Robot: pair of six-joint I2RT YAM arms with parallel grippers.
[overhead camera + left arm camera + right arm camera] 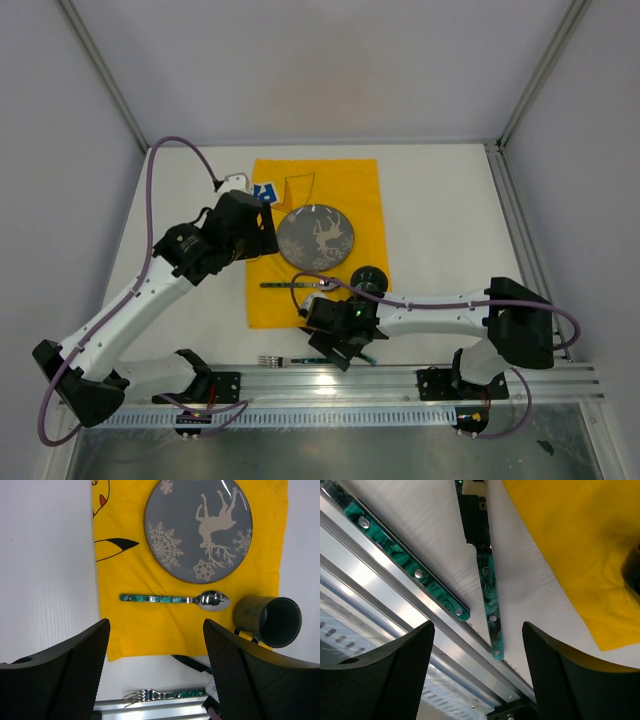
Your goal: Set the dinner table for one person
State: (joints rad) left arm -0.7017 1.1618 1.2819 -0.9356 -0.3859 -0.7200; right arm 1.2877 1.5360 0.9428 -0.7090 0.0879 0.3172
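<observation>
The white dinner table (440, 220) carries a yellow cloth (355, 190). On the cloth lie a grey reindeer plate (316, 238), a green-handled spoon (288, 284) and a dark mug (369, 279). A fork (268, 360) lies at the table's near edge. My left gripper (250, 232) is open and empty over the cloth's left edge; its view shows the plate (198, 527), spoon (175, 599), mug (267, 621) and fork (150, 695). My right gripper (340, 345) is open and empty just above a green-handled knife (489, 595), with the fork handle (405, 562) beside it.
An aluminium rail (400, 380) runs along the table's near edge, right against the fork and close to the knife's handle end. The cloth's corner (570, 545) lies to the right of the knife. Grey walls enclose the table on three sides.
</observation>
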